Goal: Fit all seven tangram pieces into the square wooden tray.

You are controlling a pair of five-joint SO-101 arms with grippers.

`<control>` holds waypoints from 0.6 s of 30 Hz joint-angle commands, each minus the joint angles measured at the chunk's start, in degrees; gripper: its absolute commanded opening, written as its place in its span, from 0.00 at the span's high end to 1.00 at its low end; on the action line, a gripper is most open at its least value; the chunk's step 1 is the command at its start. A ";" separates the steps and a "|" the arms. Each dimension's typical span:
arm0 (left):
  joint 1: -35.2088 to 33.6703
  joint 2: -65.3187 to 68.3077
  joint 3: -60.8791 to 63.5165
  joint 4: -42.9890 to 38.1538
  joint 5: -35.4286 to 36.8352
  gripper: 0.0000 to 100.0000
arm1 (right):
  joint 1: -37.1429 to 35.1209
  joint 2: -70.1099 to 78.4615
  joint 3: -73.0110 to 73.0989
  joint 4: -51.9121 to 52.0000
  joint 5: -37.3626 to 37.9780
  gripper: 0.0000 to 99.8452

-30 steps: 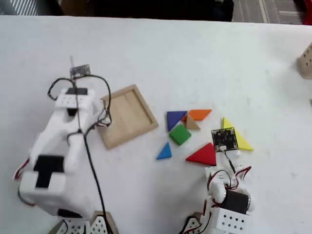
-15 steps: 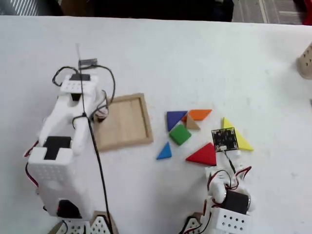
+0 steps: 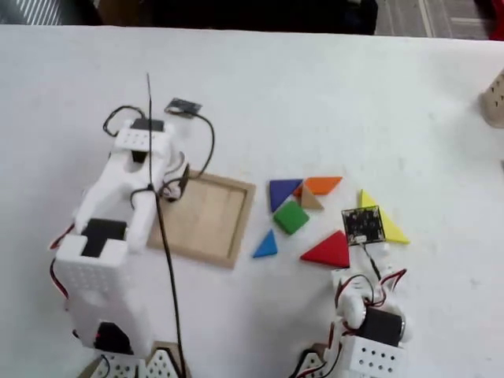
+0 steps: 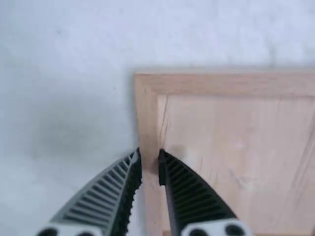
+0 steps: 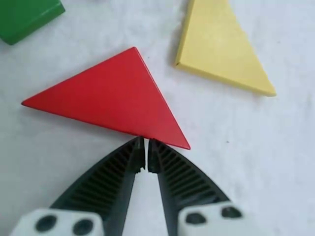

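Observation:
The square wooden tray (image 3: 213, 220) lies left of the loose pieces, slightly askew. My left gripper (image 4: 149, 162) is shut on the tray's (image 4: 231, 147) left rim, one finger outside and one inside, and it appears at the tray's edge as the left gripper (image 3: 175, 187) from above. The red triangle (image 5: 108, 103) lies just beyond my right gripper (image 5: 146, 147), which is shut and holds nothing. Nearby lie the yellow triangle (image 5: 221, 49) and green square (image 5: 24, 14). In the high view, the purple triangle (image 3: 282, 193), orange parallelogram (image 3: 323, 184), tan triangle (image 3: 312, 200), green square (image 3: 290, 216), blue triangle (image 3: 266, 246), red triangle (image 3: 327, 250) and yellow triangle (image 3: 387, 224) lie clustered.
The right arm's base (image 3: 370, 327) sits at the front edge, below the red triangle. A pegged wooden block (image 3: 494, 98) stands at the far right edge. White tabletop stretches open behind the tray and pieces.
My left gripper has dragged the tray toward the front and turned it, bringing it closer to the pieces. The right arm and the pieces have not moved.

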 commanded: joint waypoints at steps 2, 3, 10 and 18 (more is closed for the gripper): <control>2.07 -3.47 -0.62 1.85 0.79 0.97 | 0.66 -0.40 -1.05 0.13 0.44 0.98; 2.07 -4.44 -0.62 2.20 0.79 0.97 | 0.66 -0.40 -1.05 0.04 0.44 0.98; 0.04 -7.87 -0.62 4.66 0.53 0.82 | 0.66 -0.40 -1.05 0.04 0.44 0.98; 2.95 -8.04 1.32 5.36 -9.49 0.88 | 0.66 -0.40 -1.05 -0.04 0.44 0.98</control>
